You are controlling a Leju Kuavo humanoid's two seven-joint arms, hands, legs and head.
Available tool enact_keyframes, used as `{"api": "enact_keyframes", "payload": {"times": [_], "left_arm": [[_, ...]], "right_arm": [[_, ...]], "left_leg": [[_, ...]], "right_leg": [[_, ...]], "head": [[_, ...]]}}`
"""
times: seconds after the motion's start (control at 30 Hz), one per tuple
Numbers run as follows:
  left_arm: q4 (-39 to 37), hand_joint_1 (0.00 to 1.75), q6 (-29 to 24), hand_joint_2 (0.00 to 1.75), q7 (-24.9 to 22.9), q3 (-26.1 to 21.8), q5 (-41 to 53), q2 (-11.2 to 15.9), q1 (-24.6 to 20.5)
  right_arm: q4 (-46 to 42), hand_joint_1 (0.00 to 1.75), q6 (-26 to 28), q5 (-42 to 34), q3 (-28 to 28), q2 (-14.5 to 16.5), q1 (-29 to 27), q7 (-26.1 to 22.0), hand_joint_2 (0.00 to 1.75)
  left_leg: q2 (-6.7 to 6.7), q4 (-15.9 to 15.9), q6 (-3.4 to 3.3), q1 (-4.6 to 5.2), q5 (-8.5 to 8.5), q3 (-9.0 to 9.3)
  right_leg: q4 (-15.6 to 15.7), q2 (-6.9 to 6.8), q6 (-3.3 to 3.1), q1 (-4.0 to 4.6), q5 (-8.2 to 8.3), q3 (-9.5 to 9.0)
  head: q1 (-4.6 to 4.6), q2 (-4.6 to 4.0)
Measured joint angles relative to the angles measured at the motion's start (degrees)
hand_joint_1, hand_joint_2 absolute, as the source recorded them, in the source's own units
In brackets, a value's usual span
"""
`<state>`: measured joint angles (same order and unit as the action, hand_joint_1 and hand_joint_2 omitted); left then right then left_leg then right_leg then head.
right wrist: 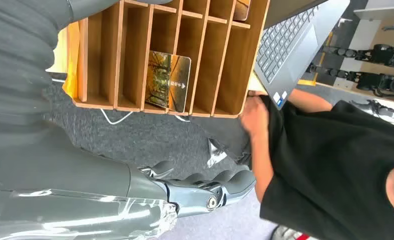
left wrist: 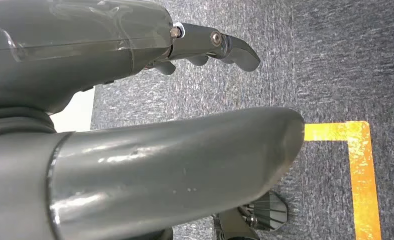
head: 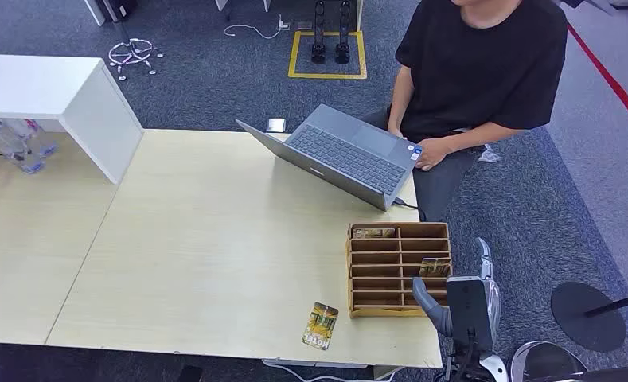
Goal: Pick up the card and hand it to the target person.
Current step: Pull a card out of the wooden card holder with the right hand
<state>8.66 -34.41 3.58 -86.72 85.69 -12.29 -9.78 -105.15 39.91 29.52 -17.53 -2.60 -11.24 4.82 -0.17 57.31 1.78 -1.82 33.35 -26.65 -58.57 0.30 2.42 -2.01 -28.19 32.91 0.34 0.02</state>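
Plainly the biggest risk is the person (head: 476, 72) sitting by the laptop (head: 344, 153), whose arm lies near any handover path, so a blind reach could bump them. Next, the wooden organizer (head: 399, 269) is unanchored, and the right hand (head: 463, 298), fingers apart and empty beside it, could shove it off the table (head: 199, 239). Smallest, the card (right wrist: 168, 80) sits in a narrow slot and may jam; the left hand (left wrist: 209, 47) holds nothing.

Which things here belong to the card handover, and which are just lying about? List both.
Job:
card in the wooden organizer
wooden organizer
person in black
right hand

Lying about:
laptop
loose card near the table edge
bottles
white shelf
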Motion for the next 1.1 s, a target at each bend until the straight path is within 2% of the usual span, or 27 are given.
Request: {"api": "enact_keyframes", "payload": {"times": [0.1,0.2,0.3,0.4,0.53,0.73,0.9,1.0,1.1], "left_arm": [[0.0,0.00,0.2,0.00,0.0,0.0,0.0,0.0,0.0],[0.0,0.00,0.4,0.00,0.0,0.0,0.1,0.1,-0.1],[0.0,0.00,0.7,0.00,0.0,0.0,0.1,0.1,-0.1],[0.0,0.00,1.0,0.00,0.1,0.0,0.2,0.2,-0.1],[0.0,0.00,1.5,0.00,0.2,0.0,0.3,0.3,-0.1],[0.0,0.00,2.0,0.00,0.3,0.0,0.3,0.4,-0.1],[0.0,0.00,2.4,0.00,0.5,0.0,0.3,0.4,-0.1],[0.0,0.00,2.5,0.00,0.7,0.0,0.4,0.4,-0.1],[0.0,0.00,2.7,0.00,0.7,0.1,0.4,0.4,-0.1]], "right_arm": [[-0.1,0.00,0.0,7.0,0.0,-1.0,0.5,4.7,1.75],[-1.0,0.00,-0.1,16.4,-0.2,-4.6,2.0,12.6,1.75],[-1.9,0.00,-0.8,21.7,-0.3,-8.1,3.1,17.5,1.75],[-2.7,0.00,-3.5,27.4,-0.7,-10.8,4.0,21.5,1.75],[-4.6,0.00,-9.8,34.4,-1.1,-15.4,5.3,25.6,1.75],[-7.8,0.00,-16.3,37.7,-1.1,-20.8,6.4,26.9,1.75],[-8.9,0.00,-20.0,38.4,-1.3,-23.2,7.0,26.7,1.75],[-9.1,0.00,-22.6,37.5,-1.5,-24.3,7.3,26.3,1.75],[-9.1,0.06,-26.0,33.3,-2.0,-25.3,7.9,24.9,1.75]], "left_leg": [[0.00,0.0,0.00,0.01,0.00,0.00],[0.00,0.0,0.00,0.02,0.00,0.00],[0.00,0.1,-0.03,0.02,0.02,0.00],[0.00,0.1,-0.05,0.02,0.03,0.00],[0.00,0.1,-0.06,0.02,0.04,0.00],[0.00,0.1,-0.06,0.03,0.04,-0.01],[0.00,0.1,-0.07,0.02,0.04,-0.01],[-0.01,0.1,-0.07,0.02,0.04,-0.01],[0.00,0.1,-0.07,0.02,0.04,-0.02]], "right_leg": [[0.0,0.00,0.00,-0.01,0.00,0.00],[0.0,0.00,0.00,-0.03,0.00,-0.02],[0.0,-0.01,0.01,-0.03,0.01,-0.04],[0.0,-0.01,0.01,-0.03,0.01,-0.03],[0.0,-0.02,0.01,-0.03,0.01,-0.03],[0.0,-0.01,0.01,-0.03,0.01,-0.03],[0.0,-0.01,0.01,-0.03,0.01,-0.03],[0.0,-0.01,0.01,-0.03,0.01,-0.03],[0.0,-0.01,0.01,-0.03,0.01,-0.03]], "head": [[-0.01,0.00],[0.01,0.00],[0.02,0.00],[-0.01,0.00],[0.00,0.00],[0.01,0.00],[-0.01,0.00],[0.00,0.00],[0.00,0.00]]}}
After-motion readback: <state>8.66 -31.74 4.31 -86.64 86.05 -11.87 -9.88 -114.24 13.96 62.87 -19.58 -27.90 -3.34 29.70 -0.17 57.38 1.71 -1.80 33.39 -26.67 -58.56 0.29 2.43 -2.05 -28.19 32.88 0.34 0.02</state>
